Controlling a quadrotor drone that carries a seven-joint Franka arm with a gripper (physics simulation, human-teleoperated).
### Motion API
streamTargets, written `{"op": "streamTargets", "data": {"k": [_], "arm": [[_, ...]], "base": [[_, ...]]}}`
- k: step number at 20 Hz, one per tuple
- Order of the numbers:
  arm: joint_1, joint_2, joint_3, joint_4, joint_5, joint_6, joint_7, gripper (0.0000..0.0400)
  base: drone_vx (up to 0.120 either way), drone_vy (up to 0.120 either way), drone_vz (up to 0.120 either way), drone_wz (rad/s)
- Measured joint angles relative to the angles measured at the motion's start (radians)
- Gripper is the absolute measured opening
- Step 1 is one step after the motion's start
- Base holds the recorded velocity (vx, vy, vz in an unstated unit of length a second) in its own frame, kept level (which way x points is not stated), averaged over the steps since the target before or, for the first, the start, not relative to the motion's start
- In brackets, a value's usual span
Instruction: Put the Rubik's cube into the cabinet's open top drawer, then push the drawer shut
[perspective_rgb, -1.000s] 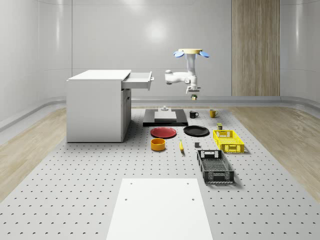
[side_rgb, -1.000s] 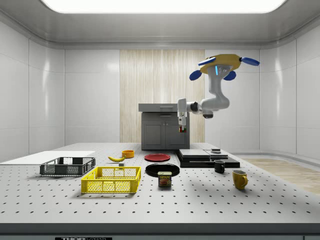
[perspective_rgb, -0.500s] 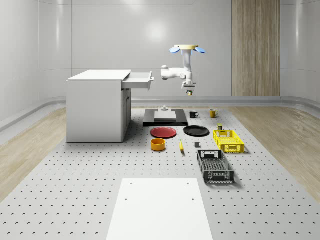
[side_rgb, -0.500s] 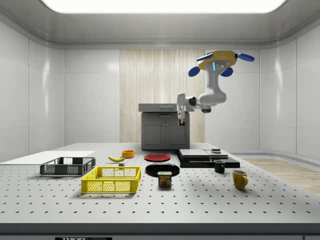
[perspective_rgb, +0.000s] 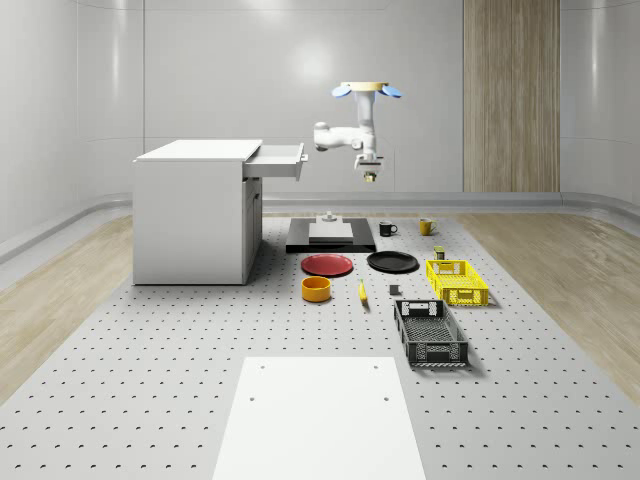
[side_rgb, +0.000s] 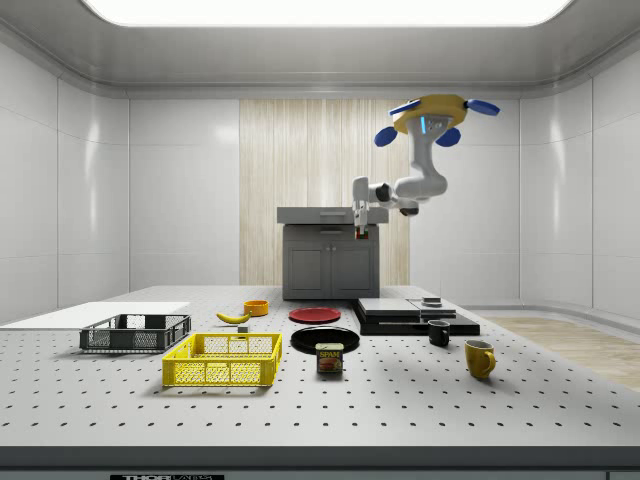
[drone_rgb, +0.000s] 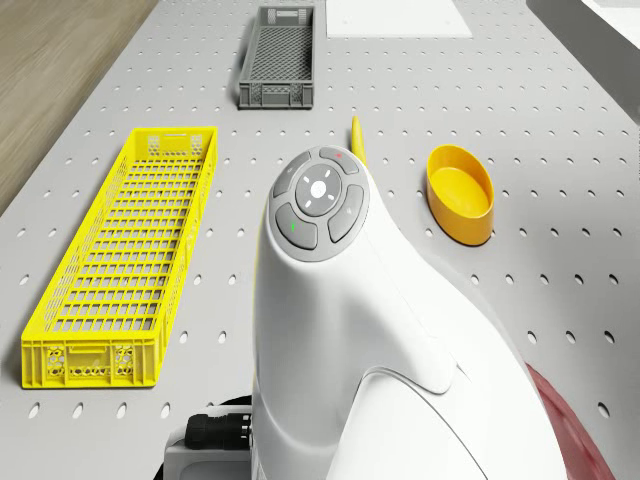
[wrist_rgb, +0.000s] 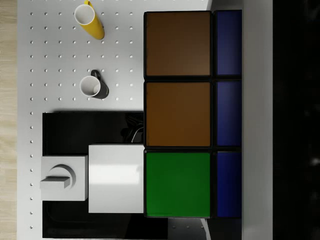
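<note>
yellow crate (perspective_rgb: 457, 281): lay near the desk's (perspective_rgb: 150, 400) right edge
black crate (perspective_rgb: 430, 332): lay just nearer
red plate (perspective_rgb: 327, 264): mid-desk
</note>
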Motion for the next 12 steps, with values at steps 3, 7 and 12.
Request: {"op": "streamTargets", "data": {"k": [3, 7, 12], "arm": [[-0.001, -0.005, 0.001, 0.000, 0.002, 0.004, 0.000, 0.0325], [-0.001, -0.010, 0.001, 0.000, 0.004, 0.010, 0.001, 0.0325], [-0.002, -0.017, 0.002, 0.000, 0.007, 0.016, 0.001, 0.0325]], "base": [[0.000, -0.120, 0.120, 0.000], [0.000, -0.120, 0.120, 0.000], [0.000, -0.120, 0.120, 0.000]]}}
